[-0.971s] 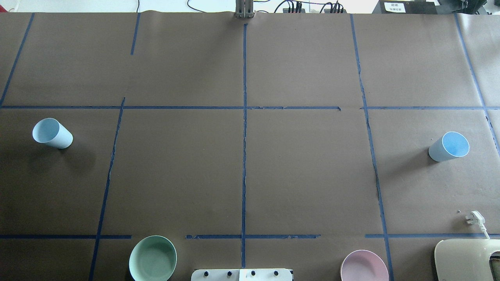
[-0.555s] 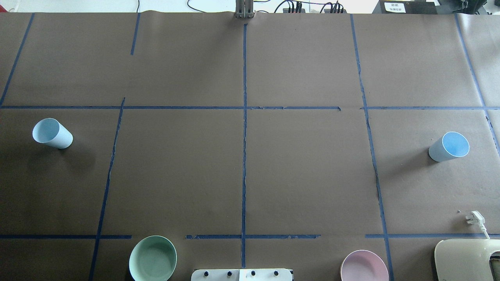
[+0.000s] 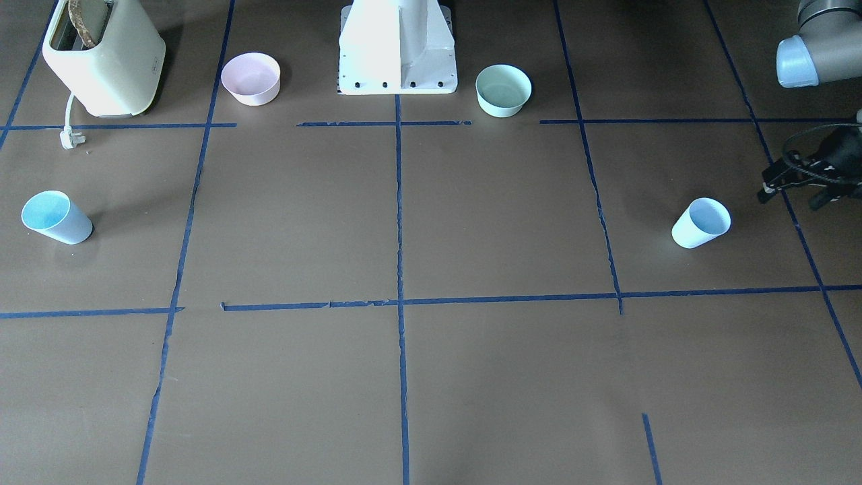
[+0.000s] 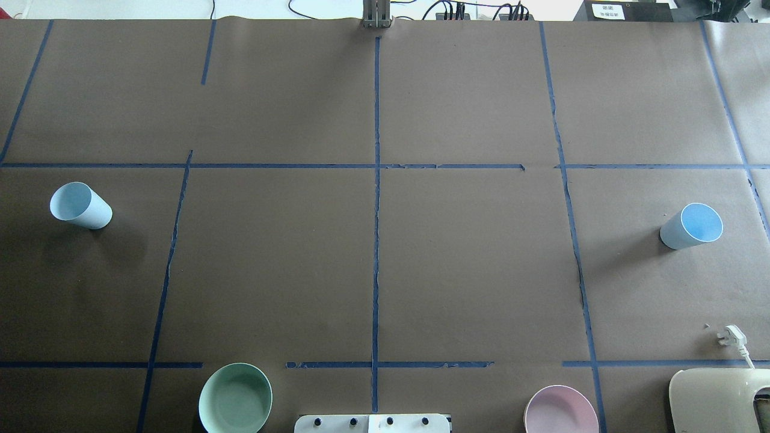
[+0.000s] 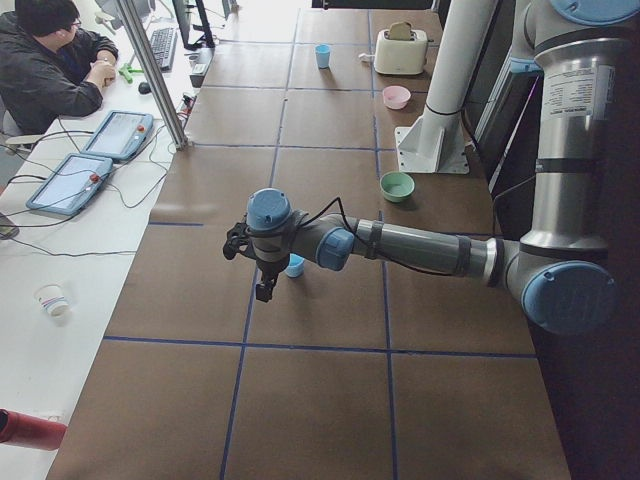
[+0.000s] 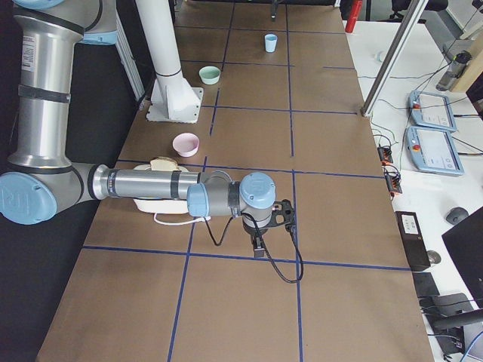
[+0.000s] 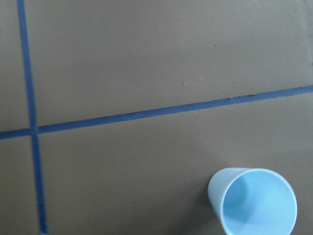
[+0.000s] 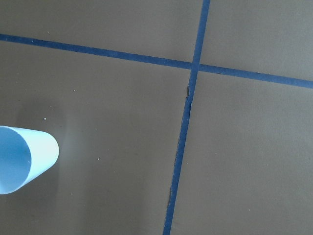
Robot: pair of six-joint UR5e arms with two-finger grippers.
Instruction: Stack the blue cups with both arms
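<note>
Two pale blue cups stand upright far apart on the brown table. The left cup [image 4: 81, 205] also shows in the front view [image 3: 702, 223] and at the bottom right of the left wrist view [image 7: 254, 203]. The right cup [image 4: 692, 225] also shows in the front view [image 3: 55, 217] and at the left edge of the right wrist view [image 8: 24, 159]. My left gripper [image 3: 791, 199] hovers beside the left cup, toward the table's end, fingers spread and empty. My right gripper [image 6: 259, 245] hangs low over the table's right end; it is open.
A mint-green bowl [image 4: 235, 398] and a pink bowl [image 4: 560, 410] sit at the near edge, either side of the white pedestal base [image 3: 397, 47]. A cream toaster [image 3: 101, 57] with its loose plug [image 4: 731, 337] stands at the near right corner. Blue tape lines cross the table.
</note>
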